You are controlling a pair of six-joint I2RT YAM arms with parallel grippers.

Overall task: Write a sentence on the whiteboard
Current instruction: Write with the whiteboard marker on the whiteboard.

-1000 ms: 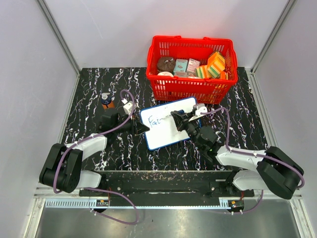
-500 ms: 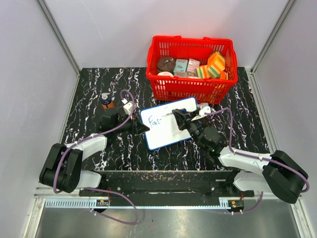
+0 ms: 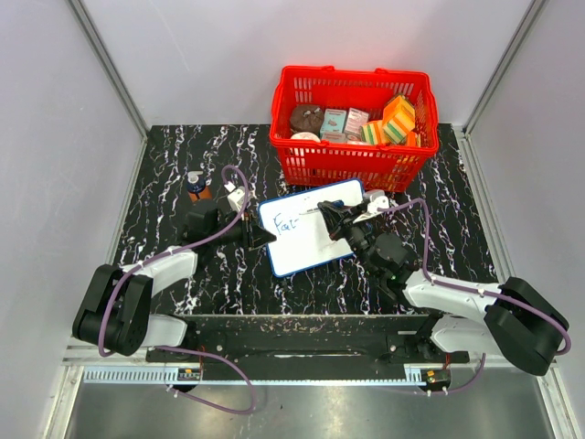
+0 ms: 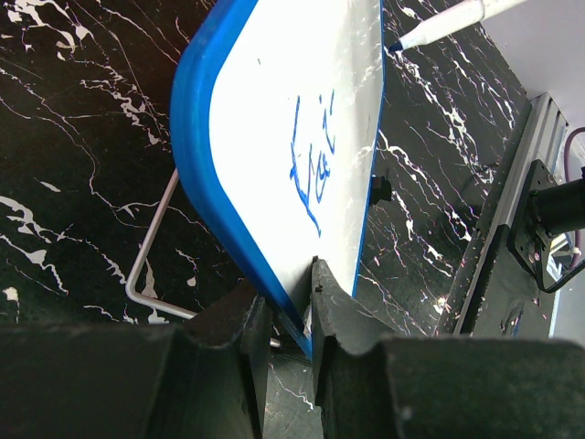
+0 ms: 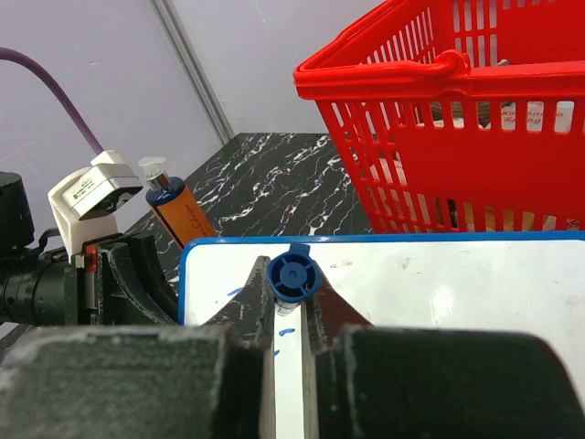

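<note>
Top view: the whiteboard [image 3: 306, 251] is held at a tilt above the desk [image 3: 174, 155], just in front of the red basket [image 3: 352, 165]. The sentence [image 3: 289, 222] is showing only its first few blue letters.

Left wrist: your left pincer [image 4: 288, 300] is clamping, nearly closed, on the board's blue edge and steadying it.

Right wrist: your right pincer [image 5: 290, 306] is gripping the marker [image 5: 291, 276] tightly, tip aimed down at the board.

You are barely starting, I judge, with most words remaining.

Whiteboard [image 3: 303, 245] just before the basket [image 3: 352, 166]
</note>
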